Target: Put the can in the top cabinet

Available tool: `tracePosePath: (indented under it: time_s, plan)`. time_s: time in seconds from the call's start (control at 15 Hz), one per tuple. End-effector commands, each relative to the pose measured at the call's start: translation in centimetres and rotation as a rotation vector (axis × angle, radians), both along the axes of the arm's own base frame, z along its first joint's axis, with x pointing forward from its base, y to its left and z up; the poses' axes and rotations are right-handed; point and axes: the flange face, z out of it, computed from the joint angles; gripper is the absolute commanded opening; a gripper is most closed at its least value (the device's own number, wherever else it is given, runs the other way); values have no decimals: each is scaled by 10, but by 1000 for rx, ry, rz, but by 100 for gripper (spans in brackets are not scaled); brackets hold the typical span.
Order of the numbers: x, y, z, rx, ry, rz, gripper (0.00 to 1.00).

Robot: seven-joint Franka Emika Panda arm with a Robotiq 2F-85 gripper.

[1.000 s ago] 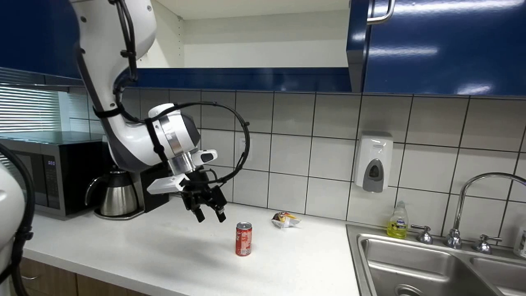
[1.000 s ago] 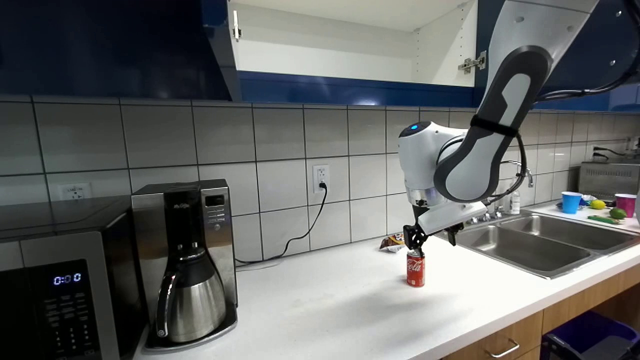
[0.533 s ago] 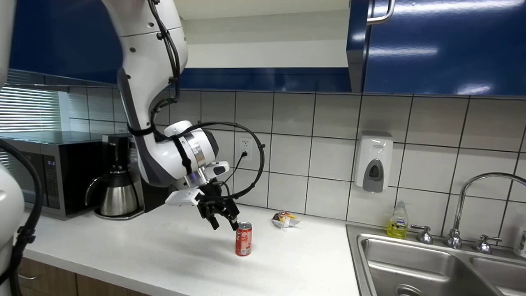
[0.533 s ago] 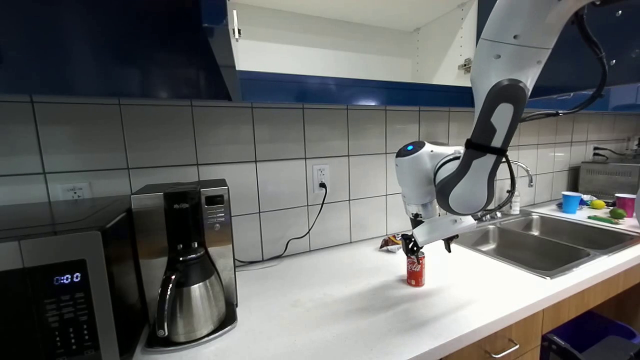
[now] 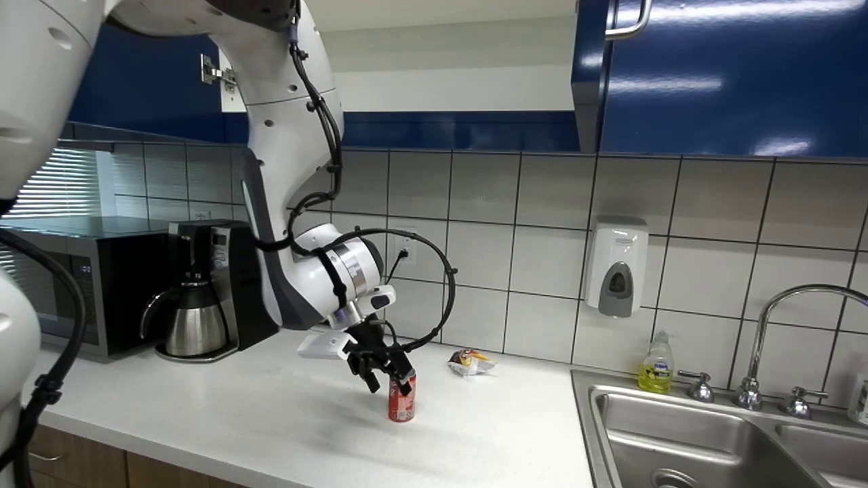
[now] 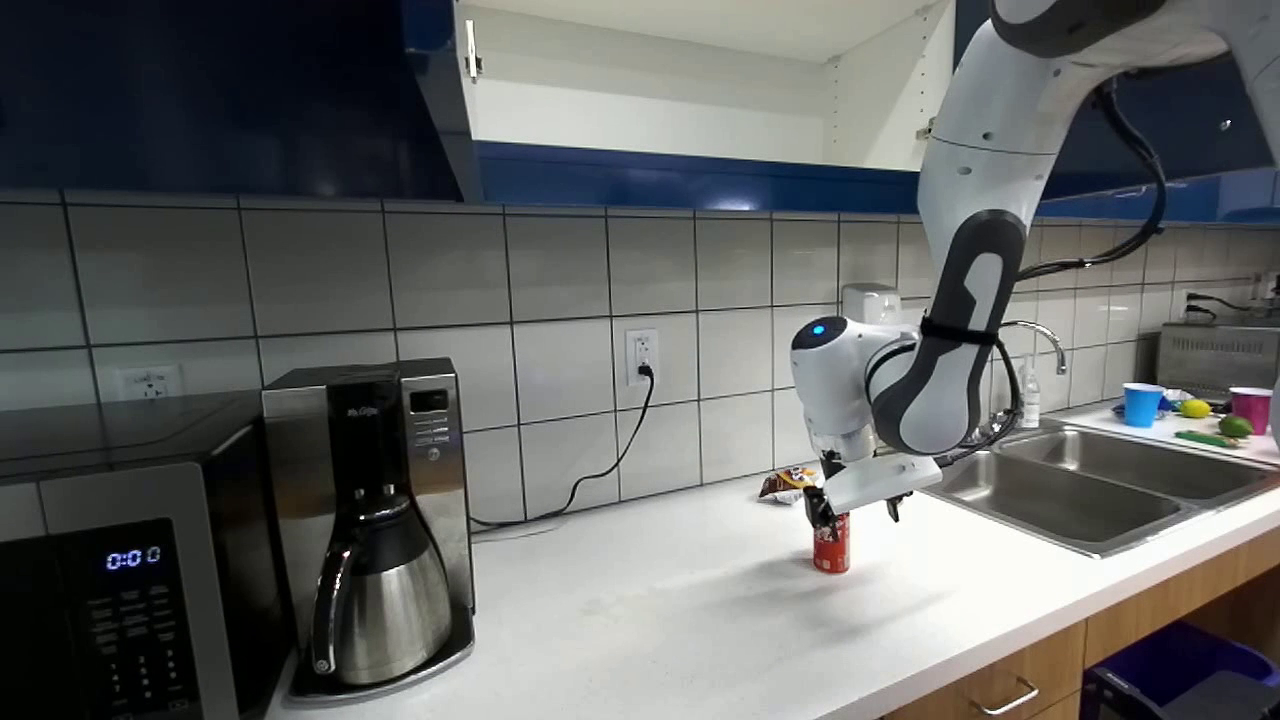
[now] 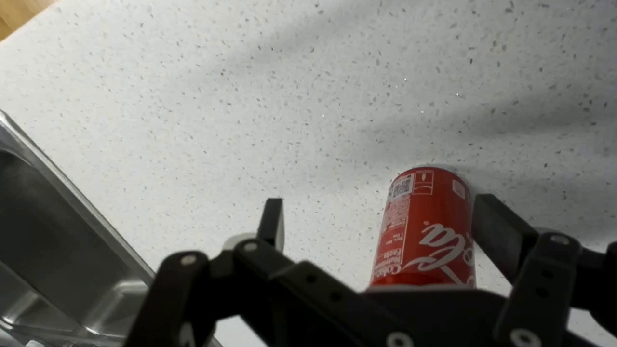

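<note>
- red can (image 7: 424,221), white lettering on its side: standing upright on the pale speckled countertop (image 5: 271,407), within the gap of the gripper (image 7: 379,217) as seen from the wrist.
- gripper: jaws spread wider than the can's width; in the wrist view one finger (image 7: 499,231) lies just beside the can, and whether the two touch cannot be told; the opposite finger (image 7: 272,224) stands clearly apart from it.
- white arm (image 5: 291,129): bent downward over the countertop, black cables strapped along its length, its wrist tilted.
- top cabinet (image 6: 700,178): wall-mounted, standing open in both exterior views, with a white interior and glossy dark blue front edge; the can is outside it, well below.
- crumpled wrapper (image 5: 469,362): on the countertop near the can, towards the tiled wall (image 5: 546,261).
- steel sink (image 5: 592,434): let into the countertop, well apart from the can; a bottle of yellow liquid (image 5: 656,371) stands at its back edge.
- soap dispenser (image 5: 616,266): white, fixed to the tiled wall near the sink.
- coffee maker (image 6: 438,490) and microwave (image 6: 140,570): side by side at the end of the countertop away from the sink, the microwave's display reading 0:00.
- blue cup (image 6: 1142,405) and pink cup (image 6: 1252,408): beyond the sink, in an exterior view.
</note>
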Motion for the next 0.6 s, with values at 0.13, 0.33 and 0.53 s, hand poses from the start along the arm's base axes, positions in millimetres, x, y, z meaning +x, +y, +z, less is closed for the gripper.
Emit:
tracePosePath:
  time_s: [0.13, 0.33, 0.53]
  plan:
    - [27, -2, -18, -19, -45, 6, 100]
    - [37, 1, -23, -21, -58, 9, 100]
    - [46, 6, -28, -23, -69, 13, 100]
